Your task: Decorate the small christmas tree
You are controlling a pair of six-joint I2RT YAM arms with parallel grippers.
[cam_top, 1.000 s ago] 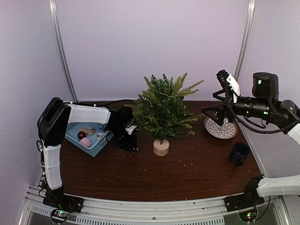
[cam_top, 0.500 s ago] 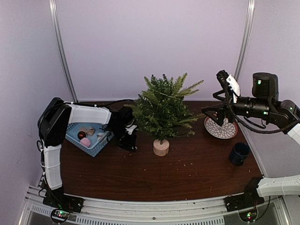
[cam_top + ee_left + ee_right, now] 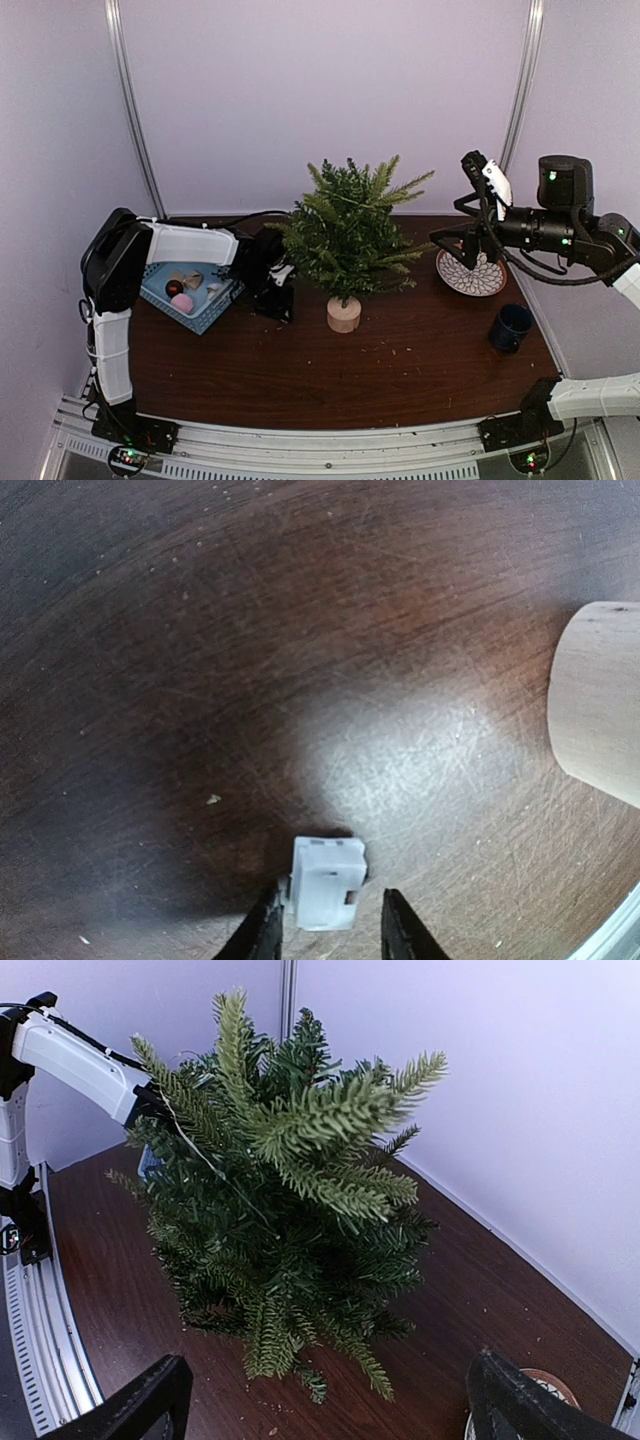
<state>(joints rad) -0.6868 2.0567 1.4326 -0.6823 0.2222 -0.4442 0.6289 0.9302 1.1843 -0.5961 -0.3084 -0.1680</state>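
The left gripper (image 3: 333,910) is hanging low over the dark brown wooden table (image 3: 180,680). Its jaws are standing only a little open around a small white rectangular plastic piece (image 3: 328,878). The piece is touching one finger, but a thin gap is showing at the other, so I think the jaws are not clamping it yet. The small christmas tree (image 3: 345,230), dark green and bushy, is standing just to the right of these jaws, with its round pale wooden base (image 3: 600,700) near them but apart.

The right gripper (image 3: 328,1380) is hovering high, its jaws wide apart and holding nothing, and the tree is sitting in front of and below them.

Only the very tips are reaching the white piece, so an uneven closing is risking that it tilts or slips forward out of the jaws. A thin wire (image 3: 205,1155) is lying across the branches. I cannot tell if it joins the piece, but if it does, lifting could be dragging the light tree over.
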